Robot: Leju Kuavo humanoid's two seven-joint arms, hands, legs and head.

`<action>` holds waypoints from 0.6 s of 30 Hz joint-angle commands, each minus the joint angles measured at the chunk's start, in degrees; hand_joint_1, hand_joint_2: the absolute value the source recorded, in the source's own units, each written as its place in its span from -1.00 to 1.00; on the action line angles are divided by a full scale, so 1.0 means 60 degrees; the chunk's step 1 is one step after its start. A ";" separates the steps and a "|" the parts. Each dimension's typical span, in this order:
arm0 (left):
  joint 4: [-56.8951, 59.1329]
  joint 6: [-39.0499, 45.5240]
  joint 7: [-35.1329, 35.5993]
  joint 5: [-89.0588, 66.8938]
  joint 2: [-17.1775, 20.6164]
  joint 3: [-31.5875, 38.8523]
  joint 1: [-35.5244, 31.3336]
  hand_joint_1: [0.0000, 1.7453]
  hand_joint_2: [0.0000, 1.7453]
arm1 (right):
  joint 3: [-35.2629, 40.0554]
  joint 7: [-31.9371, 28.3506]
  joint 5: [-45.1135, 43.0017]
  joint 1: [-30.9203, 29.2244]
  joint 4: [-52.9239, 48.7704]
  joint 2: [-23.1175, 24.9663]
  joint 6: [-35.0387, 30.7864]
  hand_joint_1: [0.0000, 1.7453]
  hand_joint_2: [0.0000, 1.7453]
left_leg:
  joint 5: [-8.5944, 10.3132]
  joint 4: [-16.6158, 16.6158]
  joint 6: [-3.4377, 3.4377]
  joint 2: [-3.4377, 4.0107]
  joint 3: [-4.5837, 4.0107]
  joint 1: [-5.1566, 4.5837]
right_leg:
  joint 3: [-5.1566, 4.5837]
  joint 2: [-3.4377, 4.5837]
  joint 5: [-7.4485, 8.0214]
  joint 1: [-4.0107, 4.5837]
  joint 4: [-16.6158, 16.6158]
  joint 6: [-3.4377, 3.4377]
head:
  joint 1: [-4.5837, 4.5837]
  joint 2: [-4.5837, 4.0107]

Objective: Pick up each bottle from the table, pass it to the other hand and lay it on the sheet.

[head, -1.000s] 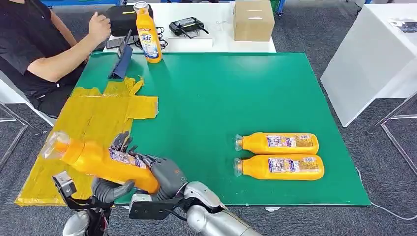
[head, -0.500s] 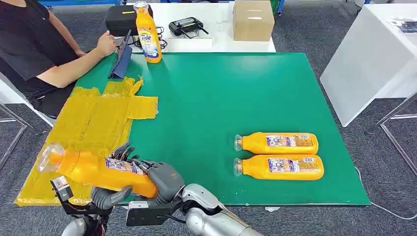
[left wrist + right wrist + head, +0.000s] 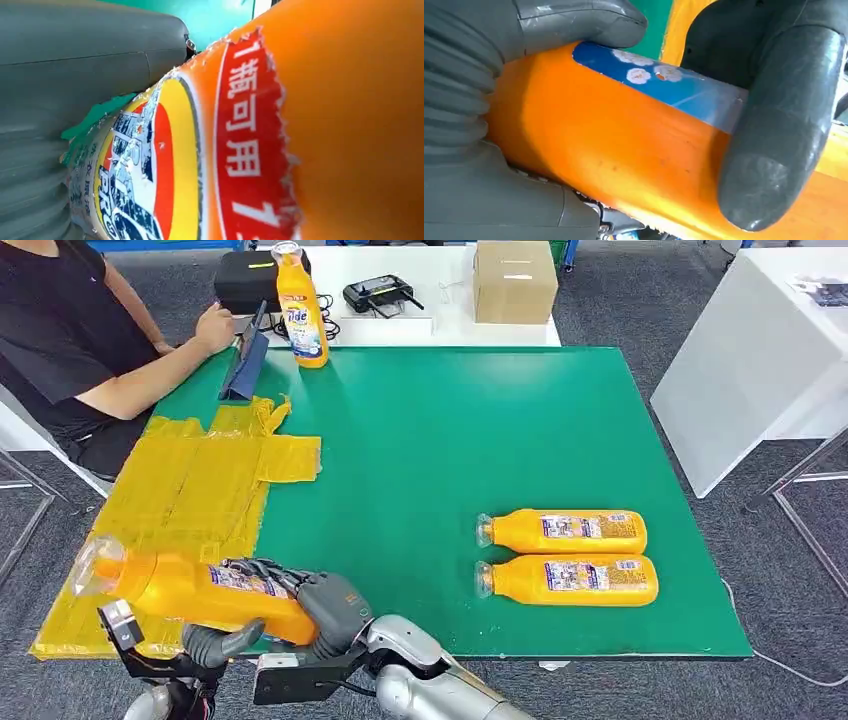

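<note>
Both hands grasp one orange plastic bottle (image 3: 195, 590): right hand (image 3: 325, 608) at its base, left hand (image 3: 215, 640) underneath, hovering over the crinkled yellow sheet (image 3: 190, 485) at 7 o'clock of the green tabletop (image 3: 450, 440)

The held bottle (image 3: 195, 590) covers most of the left hand (image 3: 215, 640), so how it grips is hard to tell. Person (image 3: 70, 330) is cut off at the frame edge. Lying bottles' labels (image 3: 570, 527) too small to read.
</note>
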 commanded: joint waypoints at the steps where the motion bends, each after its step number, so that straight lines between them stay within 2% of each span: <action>1: 0.0042 0.0266 -0.0057 -0.0308 -0.0215 0.0001 -0.0790 1.00 1.00 | 0.0354 -0.0068 0.0183 0.0149 0.0843 -0.0211 -0.0076 1.00 1.00 | 0.0011 -0.0028 0.0016 -0.0067 0.0028 0.0002 | 0.0054 -0.0074 -0.0007 0.0005 -0.0032 0.0008 | 0.0004 0.0000; 2: -0.0095 0.0638 -0.0326 -0.0940 -0.0231 0.0008 -0.0775 1.00 1.00 | 0.0126 0.0055 0.0232 0.0113 0.0893 -0.0211 -0.0300 1.00 1.00 | 0.0010 -0.0022 0.0014 -0.0058 0.0020 0.0001 | 0.0042 -0.0065 -0.0006 0.0003 -0.0026 0.0007 | 0.0004 0.0000; 3: -0.0331 0.1196 -0.0662 -0.1793 -0.0267 0.0038 -0.0774 1.00 1.00 | -0.0221 0.0162 0.0356 0.0022 0.0980 -0.0211 -0.0656 -0.74 1.00 | 0.0011 -0.0034 0.0018 -0.0066 0.0034 0.0003 | 0.0060 -0.0075 -0.0006 0.0006 -0.0038 0.0008 | 0.0004 0.0000; 4: -0.0575 0.1885 -0.0947 -0.2750 -0.0305 0.0063 -0.0802 1.00 1.00 | -0.0538 0.0267 0.0503 -0.0060 0.1057 -0.0211 -0.0821 -1.00 1.00 | 0.0008 -0.0014 0.0013 -0.0056 0.0012 0.0002 | 0.0034 -0.0062 -0.0006 0.0004 -0.0020 0.0006 | 0.0000 0.0000; 6: -0.0767 0.2101 -0.1000 -0.3056 -0.0309 0.0089 -0.0839 1.00 1.00 | -0.0968 0.0201 0.0663 -0.0199 0.1156 -0.0211 -0.0636 -1.00 1.00 | 0.0011 -0.0016 0.0020 -0.0076 0.0018 0.0006 | 0.0049 -0.0085 -0.0007 0.0009 -0.0027 0.0009 | 0.0004 0.0000; 9: -0.0767 0.2101 -0.1000 -0.3056 -0.0309 0.0089 -0.0839 1.00 1.00 | -0.0968 0.0201 0.0663 -0.0199 0.1156 -0.0211 -0.0636 -1.00 1.00 | 0.0007 -0.0010 0.0014 -0.0043 0.0005 0.0001 | 0.0029 -0.0049 -0.0002 0.0002 -0.0016 0.0007 | 0.0004 0.0000; 12: -0.1000 0.4794 -0.1634 -0.6390 -0.0305 0.0080 -0.1110 1.00 1.00 | -0.2197 0.0150 0.1234 -0.0270 0.1173 -0.0290 -0.0891 -1.00 1.00 | 0.0005 -0.0011 0.0014 -0.0041 0.0008 0.0001 | 0.0030 -0.0049 -0.0004 -0.0001 -0.0013 0.0005 | 0.0004 0.0000; 14: -0.1006 0.6659 -0.1471 -0.8550 -0.0223 0.0046 -0.1221 1.00 1.00 | -0.3023 0.0105 0.1747 -0.0148 0.0428 -0.0735 -0.0656 -1.00 1.00 | 0.0008 -0.0001 0.0015 -0.0069 -0.0005 0.0006 | 0.0028 -0.0075 -0.0005 0.0005 -0.0013 0.0007 | 0.0004 0.0000; 15: -0.0970 0.8137 -0.1227 -1.0306 -0.0151 0.0037 -0.1170 1.00 1.00 | -0.3679 0.0184 0.2312 0.0055 -0.0381 -0.1167 -0.0501 -1.00 1.00 | 0.0011 -0.0006 0.0020 -0.0082 0.0004 0.0005 | 0.0038 -0.0089 -0.0006 0.0006 -0.0020 0.0010 | 0.0000 0.0000; 18: -0.0865 0.8373 -0.1171 -1.0426 -0.0064 0.0067 -0.1120 1.00 1.00 | -0.4446 0.0188 0.2892 0.0346 -0.1092 -0.1388 0.0031 -1.00 1.00 | 0.0011 -0.0012 0.0023 -0.0069 0.0008 0.0001 | 0.0042 -0.0074 -0.0001 0.0003 -0.0027 0.0014 | 0.0004 0.0000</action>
